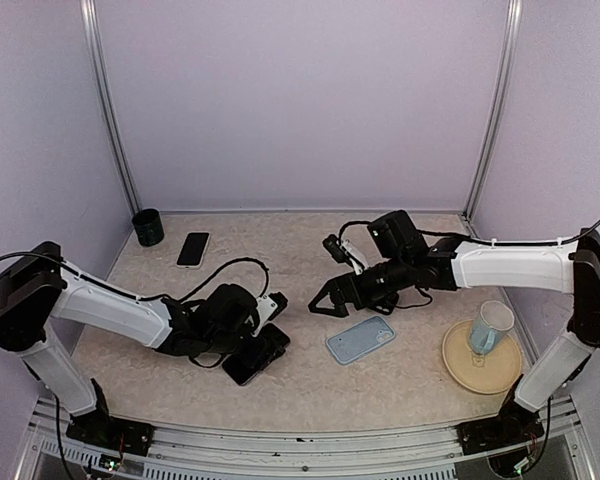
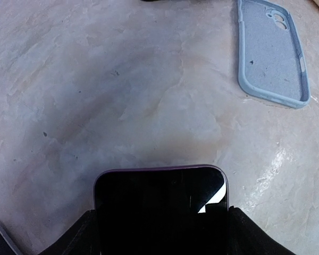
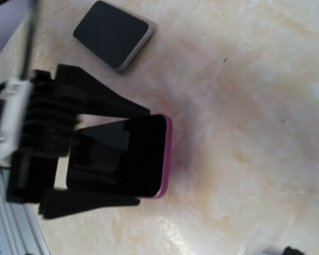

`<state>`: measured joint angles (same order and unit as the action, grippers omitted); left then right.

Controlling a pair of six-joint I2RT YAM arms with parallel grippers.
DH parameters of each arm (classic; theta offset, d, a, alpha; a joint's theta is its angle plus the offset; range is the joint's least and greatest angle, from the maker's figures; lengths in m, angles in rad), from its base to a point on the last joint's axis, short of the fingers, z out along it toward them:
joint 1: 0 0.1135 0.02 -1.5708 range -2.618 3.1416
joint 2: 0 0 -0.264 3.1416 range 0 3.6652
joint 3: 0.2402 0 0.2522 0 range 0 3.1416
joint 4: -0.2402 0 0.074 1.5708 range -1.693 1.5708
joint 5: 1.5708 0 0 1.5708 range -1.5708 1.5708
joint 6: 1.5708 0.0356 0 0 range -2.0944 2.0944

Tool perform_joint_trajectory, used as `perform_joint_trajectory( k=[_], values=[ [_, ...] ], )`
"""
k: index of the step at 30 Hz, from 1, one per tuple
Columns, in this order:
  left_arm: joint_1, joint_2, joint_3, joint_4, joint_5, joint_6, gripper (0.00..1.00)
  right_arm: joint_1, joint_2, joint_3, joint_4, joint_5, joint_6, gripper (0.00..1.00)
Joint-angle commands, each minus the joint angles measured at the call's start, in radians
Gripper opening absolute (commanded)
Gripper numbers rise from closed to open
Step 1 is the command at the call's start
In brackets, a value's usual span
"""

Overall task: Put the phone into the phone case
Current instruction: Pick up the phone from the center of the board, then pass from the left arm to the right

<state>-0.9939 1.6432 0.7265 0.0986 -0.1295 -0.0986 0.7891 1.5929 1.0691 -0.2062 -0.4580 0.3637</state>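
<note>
1. The left tool (image 3: pixel 142 157) is clamped on the phone (image 2: pixel 159 210), one finger along each long side. The phone has purple edges and a dark screen facing up, and its far end pokes out past the fingertips.
2. The phone sits low at the front-left of the counter (image 1: pixel 310 395). Honestly can't tell if it's touching the surface or just off it.
3. The phone case (image 1: pixel 361 339) is light blue and lies flat with its open side up. It's off to the right of the phone, not touching it, camera cutout at the end away from the left tool.
4. The right tool (image 1: pixel 325 298) hangs with its jaws spread wide and nothing in them, just behind the case's left end.
5. Other stuff: a second phone (image 1: pixel 193 249) lies flat at the back left, with a dark cup (image 1: pixel 148 227) near that corner. On the right, a mug (image 1: pixel 491 327) stands on a plate (image 1: pixel 490 378).
</note>
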Motion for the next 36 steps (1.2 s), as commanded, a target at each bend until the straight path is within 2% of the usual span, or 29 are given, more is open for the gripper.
perform_joint_trajectory(
  k=[1, 16, 36],
  values=[
    [-0.025, -0.079, -0.009, 0.069, -0.025, 0.022, 0.49, -0.002, 0.037, -0.019, 0.076, -0.070, 0.064, 0.99],
    [-0.114, -0.125, -0.038, 0.177, -0.083, 0.040, 0.49, -0.002, 0.168, 0.012, 0.161, -0.215, 0.161, 0.84],
    [-0.199, -0.089, 0.001, 0.219, -0.166, 0.095, 0.49, 0.046, 0.304, 0.083, 0.143, -0.355, 0.152, 0.67]
  ],
)
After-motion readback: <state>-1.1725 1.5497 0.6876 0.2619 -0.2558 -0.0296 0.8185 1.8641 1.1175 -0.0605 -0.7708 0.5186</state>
